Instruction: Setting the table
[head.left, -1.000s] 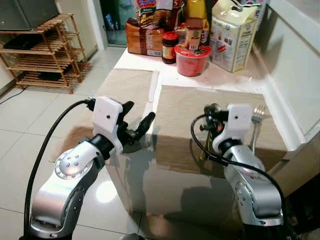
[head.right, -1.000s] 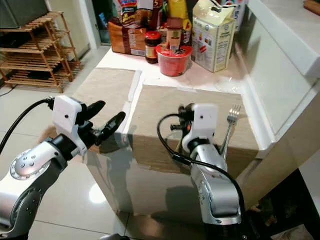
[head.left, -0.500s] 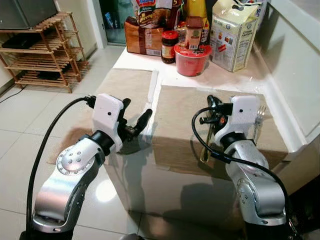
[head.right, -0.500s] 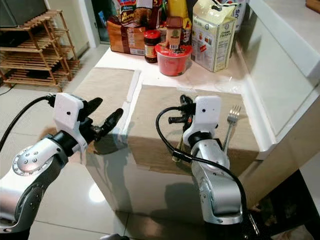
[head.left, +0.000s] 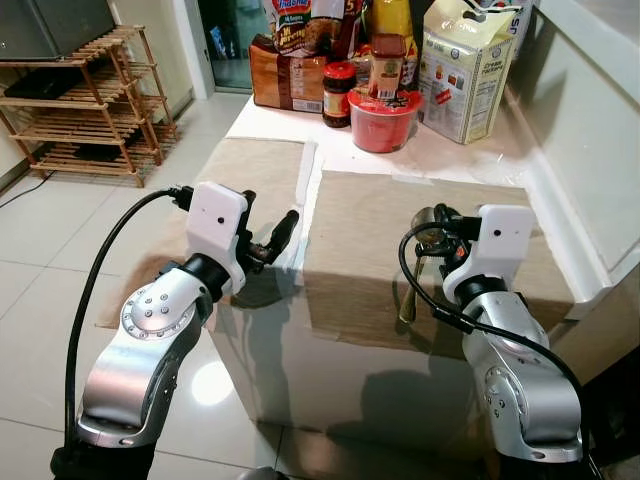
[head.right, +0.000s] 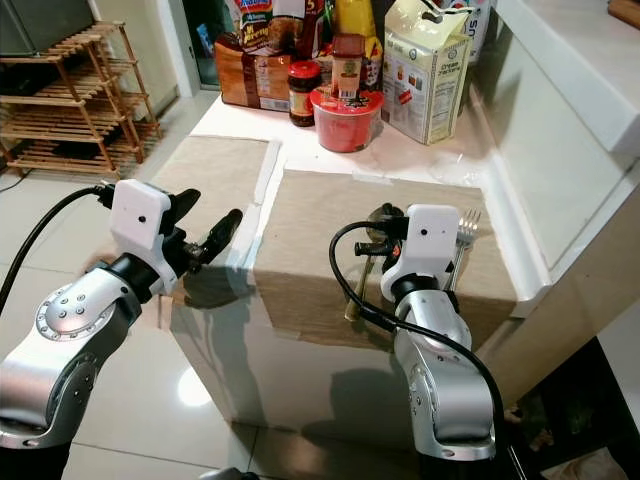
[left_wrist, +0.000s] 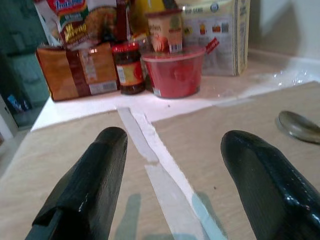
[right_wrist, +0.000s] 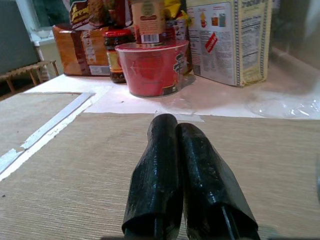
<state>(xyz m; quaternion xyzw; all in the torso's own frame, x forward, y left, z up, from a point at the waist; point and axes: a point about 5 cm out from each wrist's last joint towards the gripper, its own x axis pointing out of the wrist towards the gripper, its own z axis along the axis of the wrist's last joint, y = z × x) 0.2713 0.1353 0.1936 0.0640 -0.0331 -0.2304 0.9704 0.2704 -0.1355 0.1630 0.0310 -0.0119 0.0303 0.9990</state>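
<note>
White worktop (head.left: 440, 150) ahead, laid with two tan placemats side by side, pale floor tiles and a wooden rack (head.left: 85, 105) off to the left.

Nearest: left hand (head.left: 265, 240) held at the front edge of the left placemat (head.left: 245, 175), fingers spread wide apart, gripping nothing. Right hand (head.right: 380, 235) low over the right placemat (head.right: 330, 220), its two black fingers (right_wrist: 170, 170) pressed together, nothing between them.

Just beside the right hand, on the same placemat: a spoon (head.left: 412, 285), bowl end away from the robot, handle running back toward the front edge. On the other side of that hand, near the mat's right edge, a fork (head.right: 464, 228) with tines pointing away; most of its handle hidden behind the wrist.

Between the two mats, a pale strip of bare worktop.

Farther back, past the mats, a cluster of groceries: red lidded cup (head.left: 385, 118) of noodles in the middle, dark jar (head.left: 340, 95) with a red lid just left of it, brown packet (head.left: 285, 78) further left, tall carton (head.left: 465, 70) to the right, a bottle (head.left: 388, 62) standing on top of the red cup.
</note>
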